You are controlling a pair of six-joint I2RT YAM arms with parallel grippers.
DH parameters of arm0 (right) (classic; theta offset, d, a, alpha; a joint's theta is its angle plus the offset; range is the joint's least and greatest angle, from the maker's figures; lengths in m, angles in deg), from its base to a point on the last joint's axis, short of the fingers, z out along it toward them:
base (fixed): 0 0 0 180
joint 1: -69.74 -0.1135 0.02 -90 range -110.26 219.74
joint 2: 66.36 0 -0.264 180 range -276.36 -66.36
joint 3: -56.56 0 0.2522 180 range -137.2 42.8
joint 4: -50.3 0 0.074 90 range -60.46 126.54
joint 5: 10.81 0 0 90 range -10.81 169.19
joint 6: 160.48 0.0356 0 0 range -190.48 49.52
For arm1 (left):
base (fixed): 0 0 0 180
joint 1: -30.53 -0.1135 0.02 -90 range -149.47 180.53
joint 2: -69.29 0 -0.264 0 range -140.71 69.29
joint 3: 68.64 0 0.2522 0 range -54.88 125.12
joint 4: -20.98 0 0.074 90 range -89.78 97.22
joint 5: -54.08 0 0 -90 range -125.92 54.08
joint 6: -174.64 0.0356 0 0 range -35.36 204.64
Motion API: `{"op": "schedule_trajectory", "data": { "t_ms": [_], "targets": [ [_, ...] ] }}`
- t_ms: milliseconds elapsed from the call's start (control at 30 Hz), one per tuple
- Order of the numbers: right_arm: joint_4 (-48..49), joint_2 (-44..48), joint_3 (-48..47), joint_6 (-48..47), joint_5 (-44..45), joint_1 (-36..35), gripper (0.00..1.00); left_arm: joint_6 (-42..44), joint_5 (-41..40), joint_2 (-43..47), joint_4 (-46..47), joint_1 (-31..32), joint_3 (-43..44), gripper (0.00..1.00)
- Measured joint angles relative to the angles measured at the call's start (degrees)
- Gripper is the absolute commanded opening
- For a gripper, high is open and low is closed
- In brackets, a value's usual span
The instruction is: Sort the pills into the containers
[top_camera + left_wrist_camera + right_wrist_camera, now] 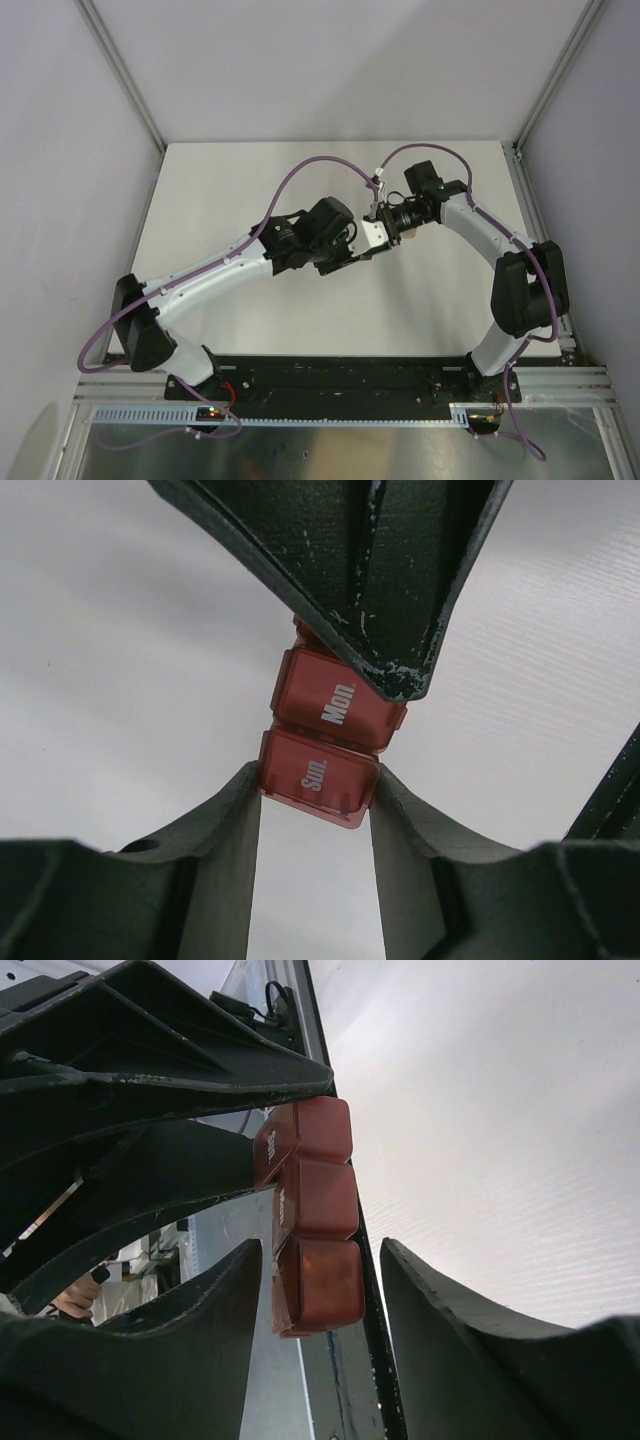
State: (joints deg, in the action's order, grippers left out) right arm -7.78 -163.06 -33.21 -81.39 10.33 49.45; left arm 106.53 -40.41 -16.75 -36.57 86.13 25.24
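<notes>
The containers are one dark red strip [330, 715] of three square compartments, held in the air over the table. Two lids read "Sun." and "Mon.". My left gripper [315, 780] is shut on the "Sun." end, with both fingertips touching its sides. My right gripper [320, 1250] is open around the strip's other end compartment [318, 1282], with a gap on the right side. Its finger [390, 600] hides that end in the left wrist view. In the top view the two grippers, left [352, 255] and right [380, 235], meet at the table's middle. No pills show.
The white table [300, 180] lies under both arms, with grey walls and metal frame posts [125, 75] around it. A black base rail [330, 375] runs along the near edge. Purple cables [300, 175] loop above the arms.
</notes>
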Motion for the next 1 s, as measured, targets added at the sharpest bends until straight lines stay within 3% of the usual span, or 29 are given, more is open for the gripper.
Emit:
{"op": "schedule_trajectory", "data": {
  "t_ms": [233,600,867,1000],
  "targets": [
    [-0.70,-0.07,-0.11,-0.07,-0.24,0.00,0.42,0.13,-1.44,-0.02,0.00,0.02,0.00,0.00],
    [-1.20,-0.33,-0.52,-0.31,-0.87,0.33,0.02,0.17,-2.32,-0.24,-0.31,0.31,0.09,0.00],
    [-1.18,-0.90,-0.52,-0.26,-1.62,0.76,0.00,0.07,-2.78,-1.01,-0.57,0.44,0.83,0.00],
    [-1.07,-0.98,-0.52,-0.04,-2.23,1.25,0.00,-0.02,-2.91,-1.42,-0.63,0.55,1.53,0.10]
  ]
}}
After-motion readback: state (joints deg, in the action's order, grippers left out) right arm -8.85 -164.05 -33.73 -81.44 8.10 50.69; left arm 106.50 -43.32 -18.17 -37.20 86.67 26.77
